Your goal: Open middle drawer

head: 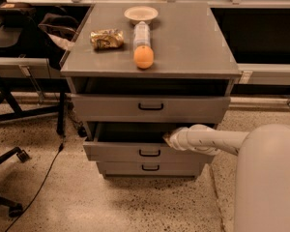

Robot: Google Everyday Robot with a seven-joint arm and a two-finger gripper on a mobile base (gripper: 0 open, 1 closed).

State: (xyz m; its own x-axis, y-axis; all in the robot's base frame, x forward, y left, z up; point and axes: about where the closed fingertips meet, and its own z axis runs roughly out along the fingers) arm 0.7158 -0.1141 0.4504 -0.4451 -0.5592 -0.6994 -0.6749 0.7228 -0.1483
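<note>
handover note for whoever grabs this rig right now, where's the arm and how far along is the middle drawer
The pincer is at the top edge of the middle drawer, right of centre, with the arm reaching in from the right. It is not on the black handle.
The middle drawer is part-way out: its front sits ahead of the bottom drawer, with a dark gap behind its top edge.
Done: opening has started.
Left: likely pull it further out, then back the arm away.
</note>
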